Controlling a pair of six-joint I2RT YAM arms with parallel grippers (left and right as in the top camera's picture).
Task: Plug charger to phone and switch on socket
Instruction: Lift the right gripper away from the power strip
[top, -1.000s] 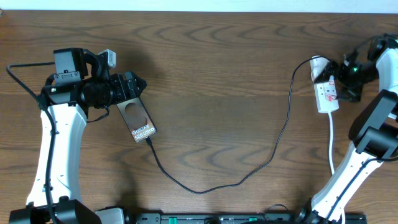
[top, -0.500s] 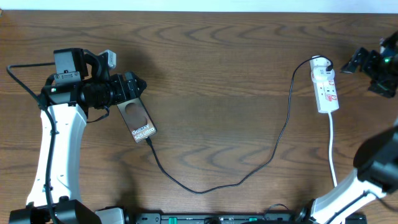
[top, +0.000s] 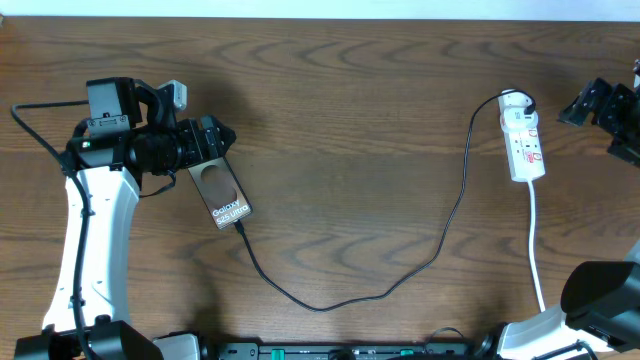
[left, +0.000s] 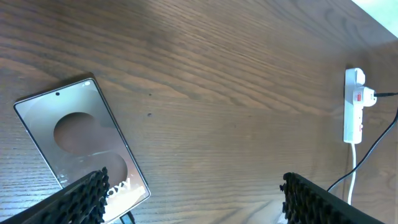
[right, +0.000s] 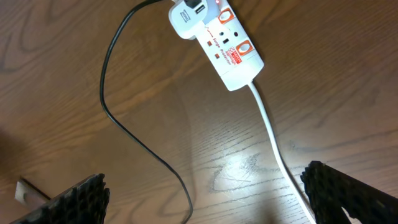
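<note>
I read this as a robotics lab bench, not anybody's home or office. I work over a dark wood-grain desk (top: 340, 110) with two white-and-black robot arms, the left arm (top: 95, 230) and the right arm (top: 600, 295), based at its near edge, where a black rail (top: 340, 352) of hardware runs. A boxy black unit (top: 108, 103) with a cable rides on the left arm. What lies on the desk looks like a staged test set: a phone (top: 222, 190), a thin black charger (top: 400, 282) and a white socket (top: 524, 145) strip. A pale strip (top: 300, 8) runs behind the far edge; more of the room I can't make out.
</note>
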